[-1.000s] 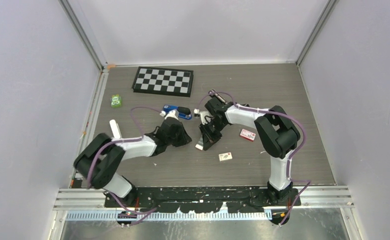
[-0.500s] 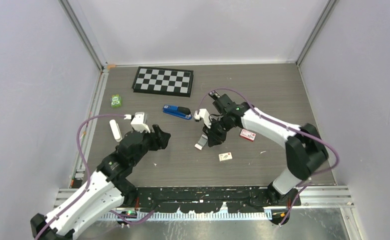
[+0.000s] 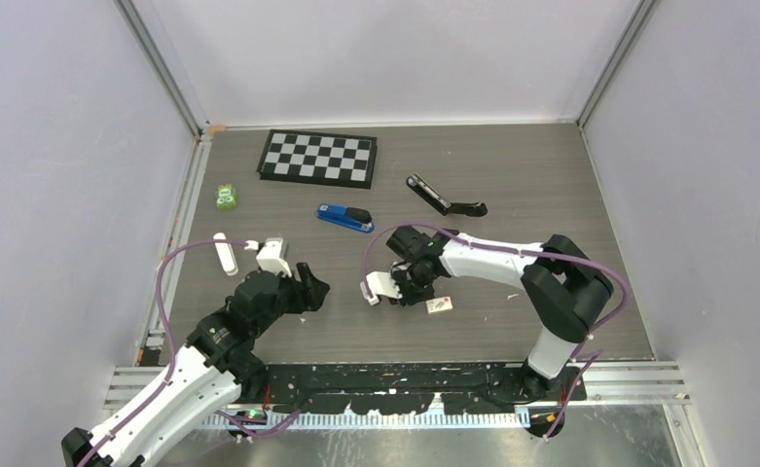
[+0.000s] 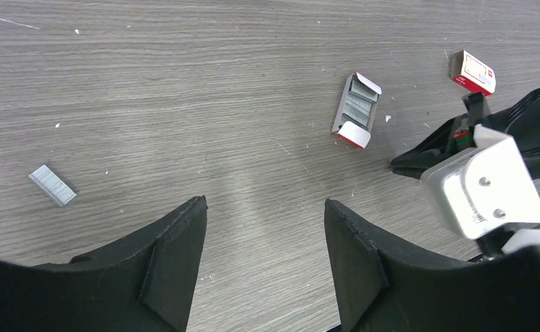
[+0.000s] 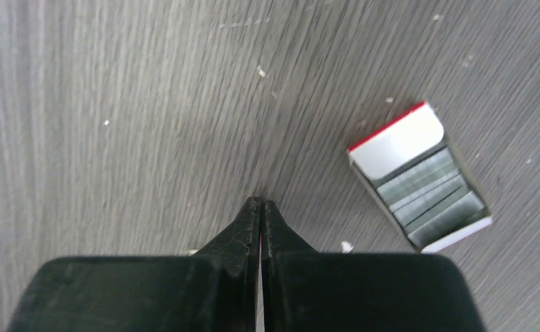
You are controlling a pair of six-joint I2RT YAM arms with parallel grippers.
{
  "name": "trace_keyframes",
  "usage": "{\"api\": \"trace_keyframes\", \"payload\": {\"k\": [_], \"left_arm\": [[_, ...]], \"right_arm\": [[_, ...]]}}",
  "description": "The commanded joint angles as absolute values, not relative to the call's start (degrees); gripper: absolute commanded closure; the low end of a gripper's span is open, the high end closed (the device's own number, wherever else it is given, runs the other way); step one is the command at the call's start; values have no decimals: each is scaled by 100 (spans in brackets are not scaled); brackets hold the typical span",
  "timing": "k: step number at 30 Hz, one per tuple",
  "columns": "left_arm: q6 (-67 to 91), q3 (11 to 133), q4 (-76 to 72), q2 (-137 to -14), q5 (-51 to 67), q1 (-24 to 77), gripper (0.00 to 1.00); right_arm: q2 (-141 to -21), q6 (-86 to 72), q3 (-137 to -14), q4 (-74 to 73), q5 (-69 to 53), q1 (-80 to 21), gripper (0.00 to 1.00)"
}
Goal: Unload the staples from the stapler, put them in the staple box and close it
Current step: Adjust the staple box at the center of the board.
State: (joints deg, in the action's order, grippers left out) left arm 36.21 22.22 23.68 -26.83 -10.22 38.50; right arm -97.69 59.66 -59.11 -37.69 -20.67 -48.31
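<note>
The counter [image 3: 551,165] was a grey-brown wood-grain sheet, with the grain running side to side in the overhead view and little white specks [image 4: 77,31] scattered across it. Plain pale walls [image 3: 385,58] boxed it in at the back and on both sides, kind of a lavender-white. Silver metal posts [image 3: 162,68] ran down the two back corners, and a scrap of orange tape [image 3: 217,127] sat right at the back left one. A ribbed metal rail [image 3: 648,375] ran along the near edge. Lighting was soft and even, and the shadows were pretty faint.
</note>
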Motion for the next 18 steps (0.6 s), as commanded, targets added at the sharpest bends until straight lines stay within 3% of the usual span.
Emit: {"api": "trace_keyframes", "payload": {"k": [1,10,18], "left_arm": [[3746,2332,2410,-2570,-958,3824,36],[3607,2511,2967,-2088,-1316,3824,32],[3712,2416,3033,-1899,-1415,3824,29]], "right_arm": [[-10007,5911,-6009,-3114,-1500,-5071,96],[-10569,5469,-6282,-2215,-1117,-5174,96],[-10632,5253,-6593,-2328,-1290,-5177,95]]}}
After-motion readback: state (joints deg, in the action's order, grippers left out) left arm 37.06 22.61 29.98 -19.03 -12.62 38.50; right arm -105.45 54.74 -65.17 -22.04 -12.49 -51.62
